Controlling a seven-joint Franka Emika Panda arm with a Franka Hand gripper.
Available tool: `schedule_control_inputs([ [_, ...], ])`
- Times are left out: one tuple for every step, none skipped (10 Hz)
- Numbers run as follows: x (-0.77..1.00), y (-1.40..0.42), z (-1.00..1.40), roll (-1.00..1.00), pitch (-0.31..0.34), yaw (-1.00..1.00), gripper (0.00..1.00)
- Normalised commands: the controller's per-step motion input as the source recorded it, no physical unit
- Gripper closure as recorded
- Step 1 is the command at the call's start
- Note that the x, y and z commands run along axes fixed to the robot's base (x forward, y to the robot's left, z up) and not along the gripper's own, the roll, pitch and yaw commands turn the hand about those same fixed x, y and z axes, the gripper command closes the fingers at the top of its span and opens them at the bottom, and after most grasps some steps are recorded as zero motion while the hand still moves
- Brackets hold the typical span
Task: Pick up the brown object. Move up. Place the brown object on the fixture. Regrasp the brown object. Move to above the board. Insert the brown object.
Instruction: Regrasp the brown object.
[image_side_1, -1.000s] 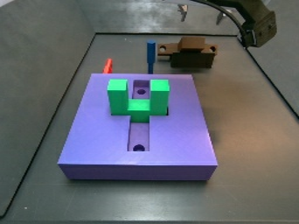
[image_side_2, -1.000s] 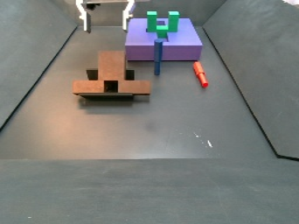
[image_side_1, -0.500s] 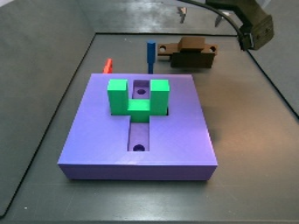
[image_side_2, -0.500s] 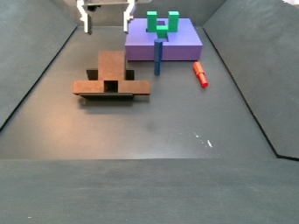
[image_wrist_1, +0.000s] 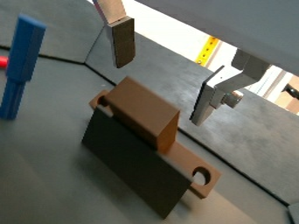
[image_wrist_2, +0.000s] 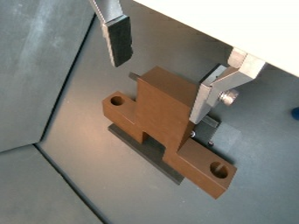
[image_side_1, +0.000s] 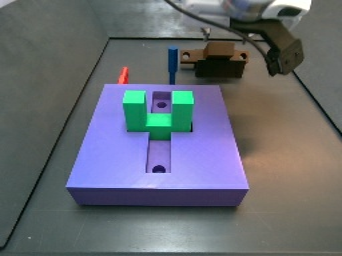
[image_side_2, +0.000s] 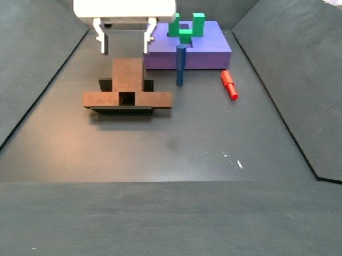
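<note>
Close in, the gripper (image_wrist_2: 163, 74) is hanging with its jaws spread wide and nothing between them, one dark-padded finger (image_wrist_2: 118, 39) on each side of open air. Directly under that gap the brown object (image_wrist_2: 167, 129) is lying across the fixture (image_wrist_2: 149, 147), its raised middle block sitting between the two finger lines in both wrist views. The bar's long axis is running roughly parallel to the line joining the fingers, a round hole showing at each end in a wrist view, so the jaws are lining up to close on the central block along the bar's length. I'm judging this as the regrasp step: a straight descent looks like all it needs, and the fingers are standing apart from the bar, not touching it.

In a side view the gripper (image_side_2: 122, 38) is hovering just above the brown object (image_side_2: 128, 90), which is resting crossed on the dark fixture (image_side_2: 130, 112) out on the grey floor. Nothing is sitting between the jaws and the bar.

Moving farther out, a blue upright peg (image_side_2: 181, 62) is standing near the board's edge, and a thin red peg (image_side_2: 230, 84) is lying on the floor beside it. Beyond them the purple board (image_side_2: 211, 54) is waiting with its green U-shaped block (image_side_2: 187, 27) on top. The blue peg is standing roughly between fixture and board, so I'd say the carry across wants height to clear it.
</note>
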Motion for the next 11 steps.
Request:
schedule_control_inputs([
  [-0.2,0.0,-0.31,0.17,-0.214,0.0,0.0],
  [-0.15,0.0,-0.26,0.07,-0.206,0.06,0.0],
  [0.0,0.0,-0.25,0.03,-0.151,0.19,0.0],
  [0.09,0.0,-0.24,0.12,-0.071,0.28,0.0],
  [0.16,0.0,-0.17,0.17,0.0,0.27,0.0],
  [0.19,0.0,-0.14,0.28,0.0,0.17,0.0],
  [0.17,0.0,-0.13,0.44,0.026,0.0,0.0],
  [0.11,0.0,-0.17,0.6,0.043,0.0,0.0],
  [0.09,0.0,-0.15,0.65,0.057,-0.05,0.0],
  [0.03,0.0,-0.19,0.49,0.0,-0.01,0.0],
  [0.06,0.0,-0.07,0.35,0.034,0.0,0.0],
])
